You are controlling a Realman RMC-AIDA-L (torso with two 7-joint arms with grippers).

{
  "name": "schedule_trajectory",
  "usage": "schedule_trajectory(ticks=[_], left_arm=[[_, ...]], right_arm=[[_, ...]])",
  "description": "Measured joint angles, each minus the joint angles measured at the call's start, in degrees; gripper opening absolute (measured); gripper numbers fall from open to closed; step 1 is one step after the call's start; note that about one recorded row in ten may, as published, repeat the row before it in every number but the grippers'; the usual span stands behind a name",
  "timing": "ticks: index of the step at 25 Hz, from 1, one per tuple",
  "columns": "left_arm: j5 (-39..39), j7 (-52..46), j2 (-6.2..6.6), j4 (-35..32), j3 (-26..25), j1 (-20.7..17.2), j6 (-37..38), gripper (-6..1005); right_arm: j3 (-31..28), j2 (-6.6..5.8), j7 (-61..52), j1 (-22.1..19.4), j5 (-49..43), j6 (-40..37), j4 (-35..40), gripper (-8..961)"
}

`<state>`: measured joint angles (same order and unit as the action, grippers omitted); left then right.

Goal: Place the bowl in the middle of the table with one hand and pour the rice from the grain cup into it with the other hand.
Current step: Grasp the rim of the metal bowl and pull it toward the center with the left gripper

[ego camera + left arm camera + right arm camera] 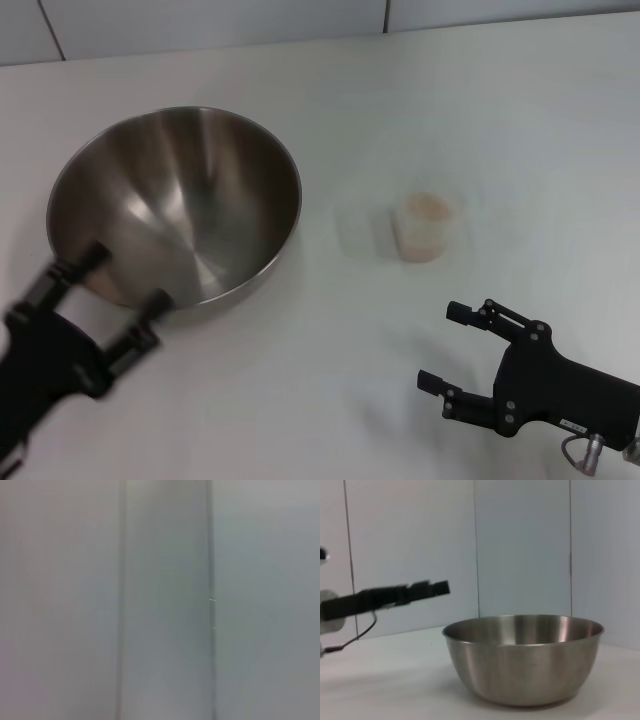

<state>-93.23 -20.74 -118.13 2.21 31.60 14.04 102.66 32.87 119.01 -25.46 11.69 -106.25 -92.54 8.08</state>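
Note:
The shiny steel bowl [190, 200] stands on the white table [330, 400] at the left and looks empty. It also shows in the right wrist view [522, 657]. My left gripper [125, 278] is open at the bowl's near side. In the right wrist view the left gripper [437, 587] hangs above the rim level, apart from the bowl. The clear grain cup [425, 228] stands upright right of the bowl, its faint shadow towards the bowl, with pale rice [428, 205] inside. My right gripper [440, 345] is open and empty, nearer to me than the cup.
A grey panelled wall [200, 25] runs along the table's far edge. The left wrist view shows only wall panels [165, 600]. Bare tabletop lies between the bowl and the cup.

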Motion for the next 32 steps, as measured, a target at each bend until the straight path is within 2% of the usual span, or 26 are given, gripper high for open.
schedule_trajectory(ticks=[1,2,3,4,5,6,7,8,11,12,13,14,15,16,17,21,23,28,30,31,32], left_arm=[[0.07,-9.3,0.08,-5.69,-3.31,0.25,-0.42,830],[0.07,-9.3,0.08,-5.69,-3.31,0.25,-0.42,830],[0.01,-18.61,-0.24,-13.01,-6.55,0.28,-1.8,830],[0.01,-18.61,-0.24,-13.01,-6.55,0.28,-1.8,830],[0.0,-24.61,-0.4,-17.6,-8.28,0.47,-3.53,830],[-0.27,-34.56,-0.53,-24.48,-9.41,1.06,-6.74,830],[-0.27,-34.56,-0.53,-24.48,-9.41,1.06,-6.74,829],[-0.58,-39.89,-0.55,-28.57,-8.46,1.33,-8.23,829],[-1.11,-52.91,-0.8,-40.44,-3.02,1.58,-12.33,827],[-1.47,-57.85,-0.8,-44.23,0.25,1.49,-15.18,826],[-2.84,-64.91,-0.66,-49.41,5.68,1.24,-19.76,825],[-2.84,-64.91,-0.66,-49.41,5.68,1.24,-19.76,823],[-6.08,-72.48,-0.55,-55.33,11.71,0.74,-24.62,822],[-8.59,-76.94,-0.62,-59.3,15.3,0.32,-27.01,821],[-8.59,-76.94,-0.62,-59.3,15.3,0.32,-27.01,820],[-15.02,-87.6,-0.63,-67.24,23.73,-0.1,-31.91,816],[-17.43,-90.19,-0.67,-68.91,25.72,-0.1,-34.33,813],[-18.71,-91.59,-0.66,-69.4,26.74,0.04,-35.74,808],[-21.77,-94.12,-0.57,-69.41,28.04,0.94,-36.88,806],[-29.24,-98.71,-0.65,-69.36,28.97,3.22,-36.91,804],[-29.24,-98.71,-0.65,-69.36,28.97,3.22,-36.91,803]], right_arm=[[0.0,0.0,0.0,0.06,0.0,0.05,0.0,826],[0.0,0.0,0.0,0.06,0.0,0.05,0.0,826],[-0.01,0.0,0.0,0.07,0.0,0.07,0.0,826],[-0.03,0.0,0.0,0.12,0.0,0.07,0.0,826],[-0.03,0.0,0.0,0.12,0.0,0.07,0.0,826],[-0.08,0.0,-0.01,0.2,0.0,0.06,0.0,827],[-0.08,0.0,-0.01,0.2,0.0,0.06,0.0,827],[-0.11,0.0,-0.03,0.24,0.0,0.03,0.02,827],[-0.16,-0.01,-0.17,0.26,0.09,-0.3,0.33,827],[-0.16,-0.01,-0.17,0.26,0.09,-0.3,0.33,827],[-0.17,0.0,-0.19,0.26,0.2,-0.33,0.34,827],[-0.17,0.0,-0.19,0.26,0.26,-0.35,0.35,827],[-0.17,0.0,-0.19,0.26,0.26,-0.35,0.35,827],[-0.17,-0.01,-0.2,0.26,0.3,-0.43,0.35,827],[-0.17,-0.01,-0.2,0.26,0.3,-0.43,0.35,827],[-0.17,-0.01,-0.2,0.26,0.4,-0.8,0.44,826],[-0.17,-0.01,-0.2,0.26,0.41,-0.83,0.45,826],[-0.17,-0.01,-0.2,0.23,0.44,-0.89,0.55,826],[-0.17,-0.01,-0.2,0.2,0.44,-0.9,0.61,827],[-0.17,-0.01,-0.2,0.17,0.44,-0.9,0.63,827],[-0.17,-0.01,-0.2,0.17,0.44,-0.9,0.63,827]])
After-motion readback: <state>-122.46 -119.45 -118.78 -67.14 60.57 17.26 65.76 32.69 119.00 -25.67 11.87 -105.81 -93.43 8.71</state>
